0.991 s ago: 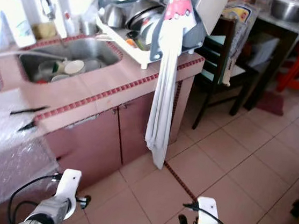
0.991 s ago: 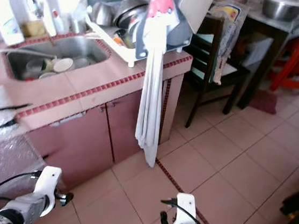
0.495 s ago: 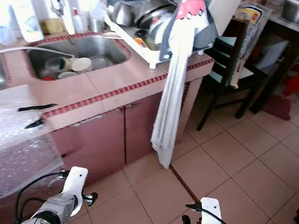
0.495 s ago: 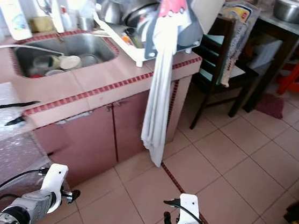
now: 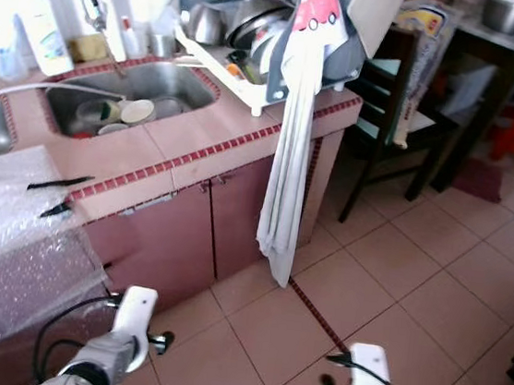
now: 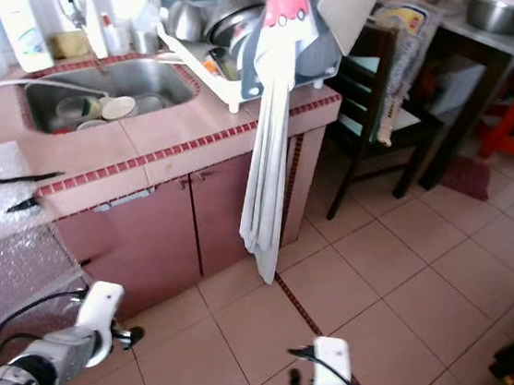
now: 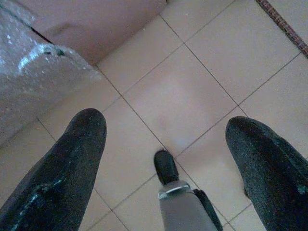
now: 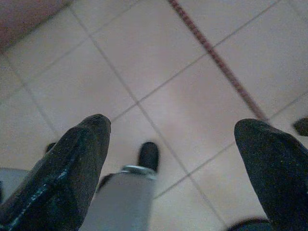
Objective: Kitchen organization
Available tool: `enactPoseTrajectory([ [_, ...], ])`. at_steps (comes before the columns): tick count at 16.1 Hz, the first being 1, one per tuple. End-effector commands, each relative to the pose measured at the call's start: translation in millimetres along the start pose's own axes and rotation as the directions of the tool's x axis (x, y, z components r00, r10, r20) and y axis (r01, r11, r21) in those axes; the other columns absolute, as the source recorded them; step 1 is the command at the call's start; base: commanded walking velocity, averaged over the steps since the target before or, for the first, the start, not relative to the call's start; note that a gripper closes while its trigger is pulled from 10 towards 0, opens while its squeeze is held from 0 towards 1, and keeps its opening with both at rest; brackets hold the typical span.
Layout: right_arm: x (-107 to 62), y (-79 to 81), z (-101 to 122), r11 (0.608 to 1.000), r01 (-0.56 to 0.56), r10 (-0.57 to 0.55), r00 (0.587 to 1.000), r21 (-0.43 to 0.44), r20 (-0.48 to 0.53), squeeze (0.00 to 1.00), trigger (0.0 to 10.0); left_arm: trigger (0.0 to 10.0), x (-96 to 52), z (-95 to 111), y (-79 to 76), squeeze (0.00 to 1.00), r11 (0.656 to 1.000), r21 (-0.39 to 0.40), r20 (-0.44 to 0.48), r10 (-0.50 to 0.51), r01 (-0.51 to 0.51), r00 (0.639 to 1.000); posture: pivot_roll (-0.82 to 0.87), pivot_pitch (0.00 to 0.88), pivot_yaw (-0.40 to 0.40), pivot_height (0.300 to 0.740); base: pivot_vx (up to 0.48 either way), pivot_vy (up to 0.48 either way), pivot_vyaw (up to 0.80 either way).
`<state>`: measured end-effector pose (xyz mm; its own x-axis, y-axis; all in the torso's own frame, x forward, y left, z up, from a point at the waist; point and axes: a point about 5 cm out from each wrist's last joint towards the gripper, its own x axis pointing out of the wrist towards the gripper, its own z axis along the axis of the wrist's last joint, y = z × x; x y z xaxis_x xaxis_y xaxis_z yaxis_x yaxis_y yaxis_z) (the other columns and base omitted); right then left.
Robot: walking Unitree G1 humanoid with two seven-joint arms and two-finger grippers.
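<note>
I stand before a pink tiled kitchen counter (image 5: 198,135) edged with a dark red strip. Both my arms hang low over the beige tiled floor (image 5: 388,263). My left gripper (image 7: 166,149) points down at the floor tiles with its two black fingers spread wide apart and nothing between them; my right gripper (image 8: 171,144) hangs the same way, fingers apart and empty. Set into the counter is a steel sink (image 5: 133,95) with cups and bowls lying in it. Just beside it stands a white dish rack (image 5: 247,38) stacked with metal pots, and a long white cloth (image 5: 287,177) hangs from it down past the cabinet doors. Clear bubble wrap (image 5: 9,248) drapes the counter end near my left arm.
</note>
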<state>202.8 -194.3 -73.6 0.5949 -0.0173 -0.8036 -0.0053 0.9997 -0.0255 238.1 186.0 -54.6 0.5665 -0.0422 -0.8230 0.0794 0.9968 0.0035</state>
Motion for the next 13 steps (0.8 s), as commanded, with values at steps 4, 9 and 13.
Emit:
enactPoseTrajectory([
  [4, 1.0, 8.2, 1.9, 1.0, -0.023, 0.023, 1.0, -0.007, 0.006, 0.0, 10.0, 10.0, -1.6, -1.2, 9.7, 0.0, 1.0, 0.014, -0.008, 0.027, -0.027, 1.0, -0.14, 0.0, 0.043, 0.74, 0.0, -0.12, 0.0],
  [9, 1.1, 7.7, 2.8, 1.0, -0.021, 0.021, 1.0, -0.014, 0.009, 0.0, 10.0, 10.0, -1.5, -1.7, 9.2, 0.0, 0.999, 0.025, -0.014, 0.023, -0.023, 1.0, -0.14, 0.0, 0.045, 0.74, 0.0, -0.48, 0.0],
  [13, 1.0, 7.8, 2.2, 1.0, -0.022, 0.022, 1.0, -0.019, 0.008, 0.0, 10.0, 10.0, -1.4, -2.3, 8.8, 0.0, 1.0, -0.008, -0.005, 0.029, -0.029, 1.0, -0.14, 0.0, 0.043, 0.74, 0.0, -0.24, 0.0],
])
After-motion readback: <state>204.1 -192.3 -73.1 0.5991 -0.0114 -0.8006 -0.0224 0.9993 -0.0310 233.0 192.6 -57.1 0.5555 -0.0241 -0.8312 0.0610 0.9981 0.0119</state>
